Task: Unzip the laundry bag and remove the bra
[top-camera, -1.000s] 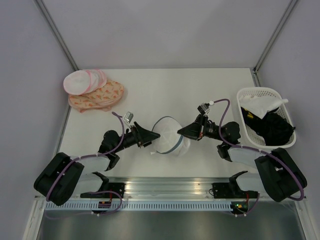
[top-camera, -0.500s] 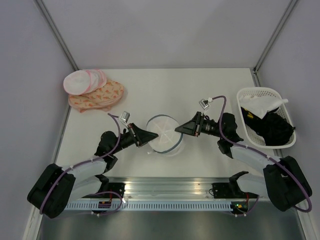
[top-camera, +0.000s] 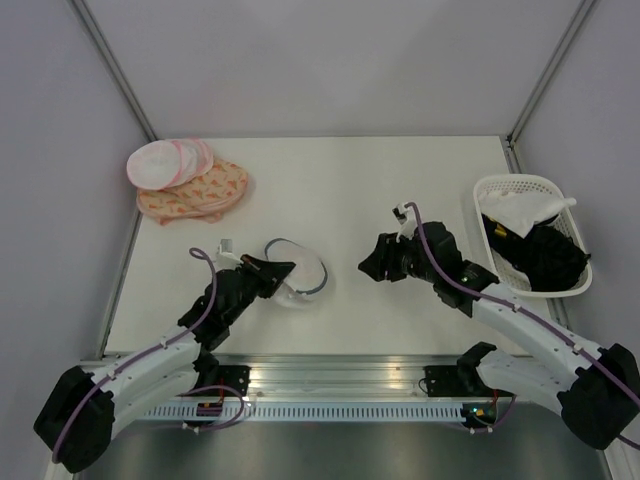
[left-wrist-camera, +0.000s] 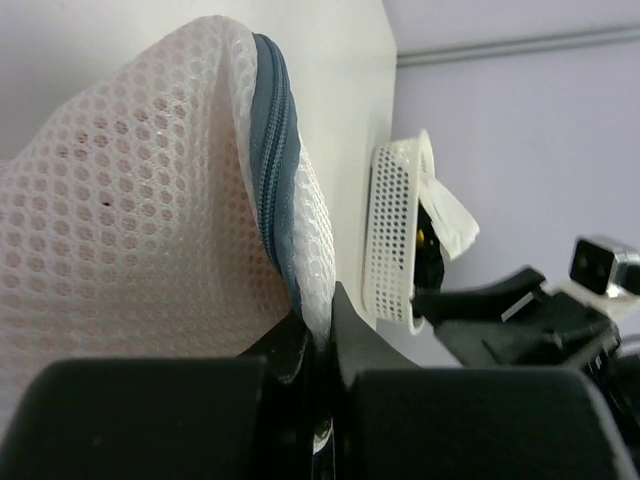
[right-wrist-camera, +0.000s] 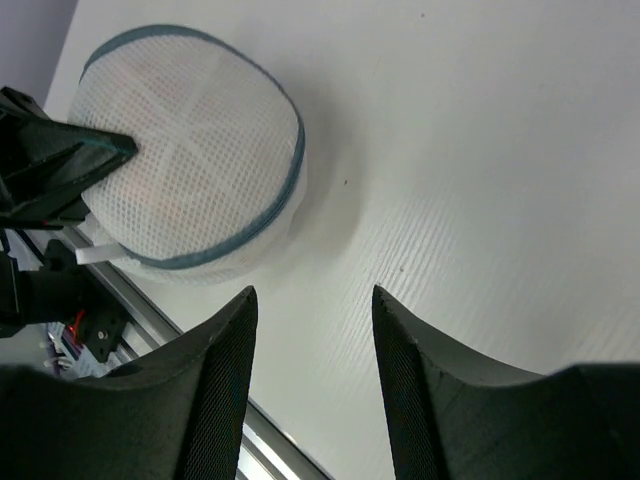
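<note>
My left gripper (left-wrist-camera: 318,345) is clamped on the laundry bag (top-camera: 302,270) rim — zipper pull hidden; right gripper (right-wrist-camera: 312,300) released, well apart — bra indistinct through mesh.

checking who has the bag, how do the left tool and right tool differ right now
The left tool is shut, pinching the laundry bag at its zipper rim; the right tool is open and holds nothing. The left tool touches the bag; the right tool hangs apart from it. Both are black.

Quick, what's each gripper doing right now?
Left gripper: closed, pinching the bag.
Right gripper: open, holding nothing.
</note>
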`<state>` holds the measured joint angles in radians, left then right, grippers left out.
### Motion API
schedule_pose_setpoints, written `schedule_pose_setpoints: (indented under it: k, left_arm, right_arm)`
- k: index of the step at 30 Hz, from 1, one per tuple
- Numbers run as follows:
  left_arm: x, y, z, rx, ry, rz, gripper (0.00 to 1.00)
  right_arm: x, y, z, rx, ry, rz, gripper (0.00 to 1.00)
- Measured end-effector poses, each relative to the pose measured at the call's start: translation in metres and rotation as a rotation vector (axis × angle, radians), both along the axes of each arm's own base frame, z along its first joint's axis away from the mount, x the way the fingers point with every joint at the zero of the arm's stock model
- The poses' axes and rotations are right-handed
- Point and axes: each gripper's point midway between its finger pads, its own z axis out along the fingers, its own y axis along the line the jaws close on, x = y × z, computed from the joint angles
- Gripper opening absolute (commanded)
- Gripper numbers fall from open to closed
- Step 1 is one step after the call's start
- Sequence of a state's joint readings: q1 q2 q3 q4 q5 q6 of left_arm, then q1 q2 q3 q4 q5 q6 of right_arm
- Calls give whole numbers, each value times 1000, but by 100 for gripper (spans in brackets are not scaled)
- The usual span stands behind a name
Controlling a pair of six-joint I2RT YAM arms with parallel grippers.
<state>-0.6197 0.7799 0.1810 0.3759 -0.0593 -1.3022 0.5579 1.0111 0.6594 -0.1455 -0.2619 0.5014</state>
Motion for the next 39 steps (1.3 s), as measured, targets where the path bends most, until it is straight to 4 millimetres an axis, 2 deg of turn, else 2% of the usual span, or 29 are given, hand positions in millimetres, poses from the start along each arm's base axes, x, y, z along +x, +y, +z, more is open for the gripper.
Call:
schedule_pose_setpoints:
  k: [2, 7, 12, 15, 19, 25, 32, 37, 39]
  left_arm:
    - [4, 2, -8, 3, 30, 52, 2]
    - [14, -2, -25, 36, 116, 116, 2]
    - [23, -13, -9, 13, 114, 135, 2]
    - [26, -15, -1, -2, 108, 141, 2]
    - [25, -15, -3, -4, 118, 144, 2]
    - [21, -13, 1, -22, 119, 147, 2]
    - [14, -13, 15, -57, 95, 118, 2]
    - [6, -22, 10, -65, 113, 53, 2]
    - [4, -23, 7, -67, 117, 42, 2]
  right_arm:
    - [-13, 10, -6, -40, -5, 26, 55]
    - [-57, 51, -20, -108, -21, 165, 55]
    - [-80, 76, -37, -153, -17, 226, 54]
    - [-83, 86, -46, -159, -8, 231, 54]
    - [-81, 98, -52, -147, -1, 226, 54]
    - [-72, 110, -47, -106, -21, 201, 54]
    - [-70, 125, -40, -53, -36, 229, 53]
    - [-72, 133, -44, -37, -29, 257, 51]
    - [-73, 134, -45, -40, -25, 263, 47]
